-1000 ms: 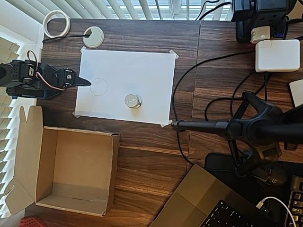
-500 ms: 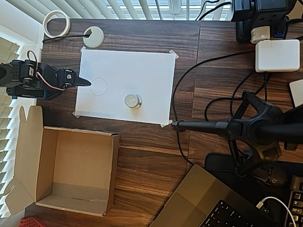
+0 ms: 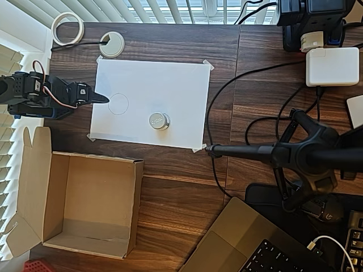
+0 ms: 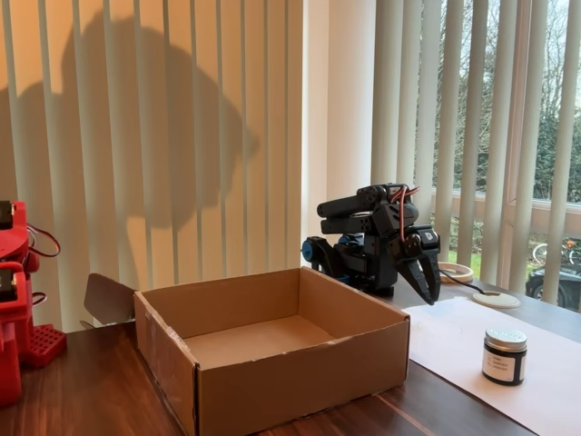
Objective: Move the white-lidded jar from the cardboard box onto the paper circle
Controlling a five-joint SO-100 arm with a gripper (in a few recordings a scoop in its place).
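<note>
One dark wood table, blinds behind.

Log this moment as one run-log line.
jar: upright on paper sheet, outside small circle | box: empty | gripper: shut, empty, at sheet's left edge

Home office desk — wood table, laptop, charger, cables, window blinds behind.
</note>
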